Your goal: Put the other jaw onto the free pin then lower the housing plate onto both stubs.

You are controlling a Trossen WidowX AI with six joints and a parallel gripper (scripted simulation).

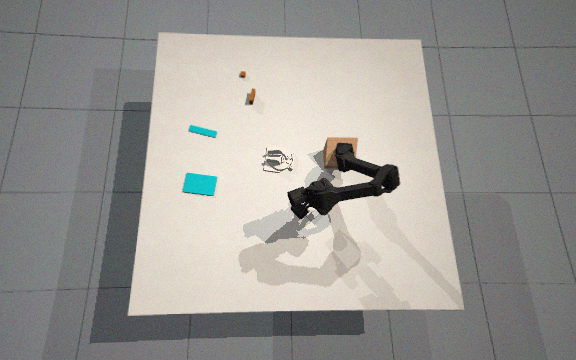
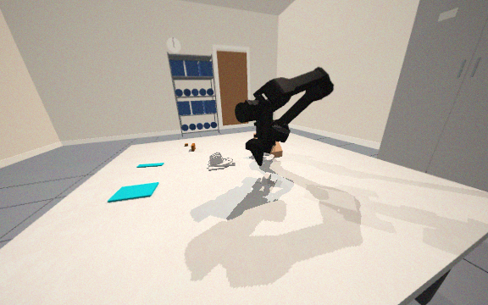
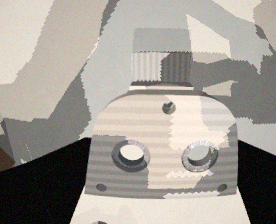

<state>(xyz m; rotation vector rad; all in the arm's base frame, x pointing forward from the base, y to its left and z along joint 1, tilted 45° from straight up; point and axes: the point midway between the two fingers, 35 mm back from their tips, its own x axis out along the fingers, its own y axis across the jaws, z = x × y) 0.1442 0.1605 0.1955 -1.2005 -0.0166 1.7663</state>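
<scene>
The pale housing plate (image 3: pixel 159 120) has two large ringed holes, a small hole near its upper edge and a ribbed block behind it. My gripper (image 3: pixel 163 147) (image 2: pixel 261 160) is shut on the plate's two sides, one black finger at each side, and holds it above the table. In the top view the arm hides most of the plate. The grey and white jaw mechanism (image 1: pixel 273 162) (image 2: pixel 216 161) stands on the table, to the left of the gripper in the top and exterior views. Its pins, teeth and which jaw sits on a pin are too small to tell.
A cyan slab (image 1: pixel 200 184) (image 2: pixel 134 192) and a cyan bar (image 1: pixel 203 131) (image 2: pixel 150 165) lie at the left. A small orange cube (image 1: pixel 242 74) and an orange block (image 1: pixel 252 96) (image 2: pixel 193 146) are farther back. A wooden block (image 1: pixel 334 155) is beside the arm's base.
</scene>
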